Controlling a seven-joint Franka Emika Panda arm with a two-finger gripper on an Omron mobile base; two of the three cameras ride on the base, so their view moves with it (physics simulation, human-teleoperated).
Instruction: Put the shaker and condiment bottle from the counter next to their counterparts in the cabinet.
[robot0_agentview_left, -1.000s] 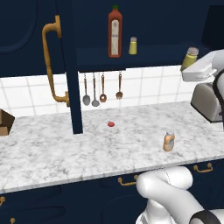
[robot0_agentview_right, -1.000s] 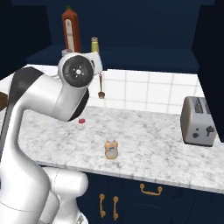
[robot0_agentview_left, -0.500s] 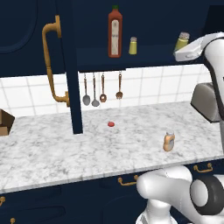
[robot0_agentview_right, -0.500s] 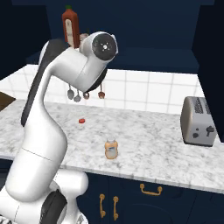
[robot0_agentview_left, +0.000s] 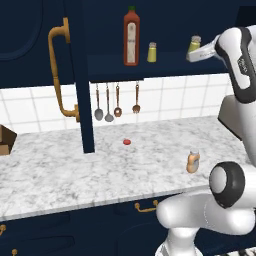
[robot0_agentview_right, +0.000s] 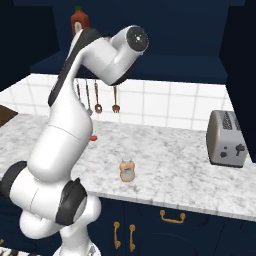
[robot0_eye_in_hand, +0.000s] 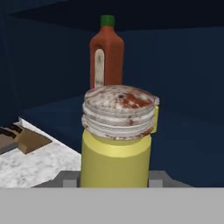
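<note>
One shaker (robot0_eye_in_hand: 116, 148) hides fingers.

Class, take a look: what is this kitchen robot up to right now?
The pincer holds the shaker up at the open cabinet shelf, off to the right of the red bottle and the other yellow shaker. The small orange bottle waits on the counter.

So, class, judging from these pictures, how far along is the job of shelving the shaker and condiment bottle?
Nothing is shelved yet. In hand: the shaker is held in the jaws, raised at shelf level, to the right of the red bottle and the yellow twin shaker in the cabinet. Left: setting it down, then fetching the condiment bottle, which stands on the counter.
</note>
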